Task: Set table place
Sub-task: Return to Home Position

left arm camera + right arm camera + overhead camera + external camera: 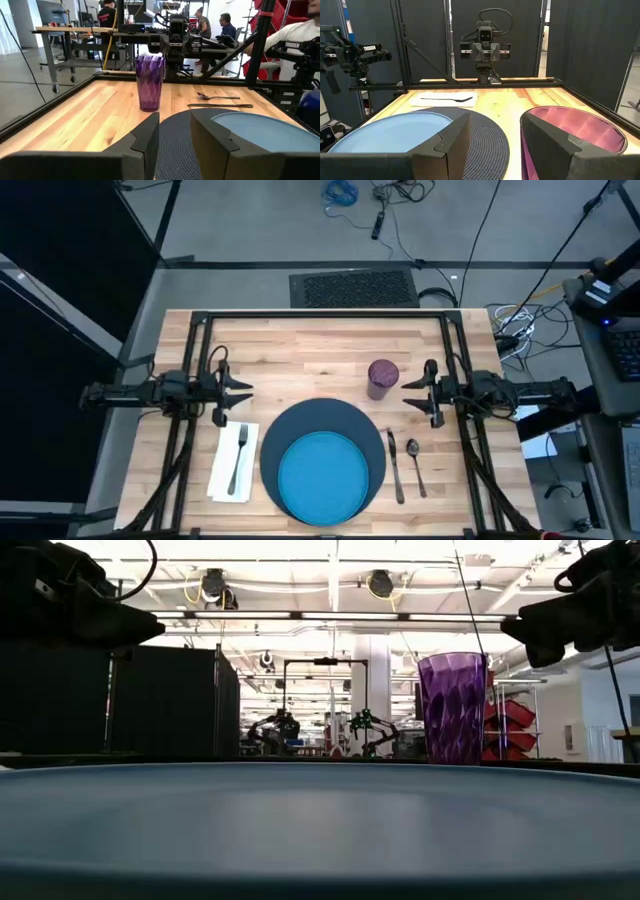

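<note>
A dark blue round mat (322, 442) lies on the wooden table (300, 340) near its front edge, with a bright blue plate (322, 476) on it. Left of the mat a fork (240, 458) lies on a white folded napkin (222, 470). Right of the mat lie a knife (395, 465) and a spoon (415, 465). A purple cup (382, 378) stands upright beyond the mat's far right rim. My left gripper (243, 393) hovers open, left of the mat. My right gripper (406, 395) hovers open just right of the cup (575, 135), apart from it.
A black metal frame (320, 315) runs around the tabletop. Bare wood (300, 360) lies between the two grippers, beyond the mat. In the left wrist view, people stand in the room beyond the table, behind my right arm (177, 35).
</note>
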Available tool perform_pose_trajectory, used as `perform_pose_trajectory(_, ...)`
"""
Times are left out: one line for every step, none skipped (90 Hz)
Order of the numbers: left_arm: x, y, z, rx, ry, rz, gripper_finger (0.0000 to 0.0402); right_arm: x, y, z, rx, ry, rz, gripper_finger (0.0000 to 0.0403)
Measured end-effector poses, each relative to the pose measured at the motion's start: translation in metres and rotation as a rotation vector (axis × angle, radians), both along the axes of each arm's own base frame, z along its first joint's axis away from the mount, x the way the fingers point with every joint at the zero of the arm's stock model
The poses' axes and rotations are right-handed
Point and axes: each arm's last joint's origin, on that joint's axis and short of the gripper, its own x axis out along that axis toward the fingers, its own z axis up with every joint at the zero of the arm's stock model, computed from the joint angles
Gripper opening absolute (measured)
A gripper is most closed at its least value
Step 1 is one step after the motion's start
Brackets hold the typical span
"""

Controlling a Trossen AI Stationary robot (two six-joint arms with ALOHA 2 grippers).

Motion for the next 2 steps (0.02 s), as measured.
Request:
perform_pose_trajectory(0.0, 0.0, 0.0001, 0.0, 0.0, 0.0, 0.0094, 0.0, 0.0, 0.0, 0.0, 0.0, 0.0, 0.0169)
perform_pose_trajectory(0.0, 0.0, 0.0001, 0.0, 0.0, 0.0, 0.0094, 0.0, 0.0, 0.0, 0.0, 0.0, 0.0, 0.0169)
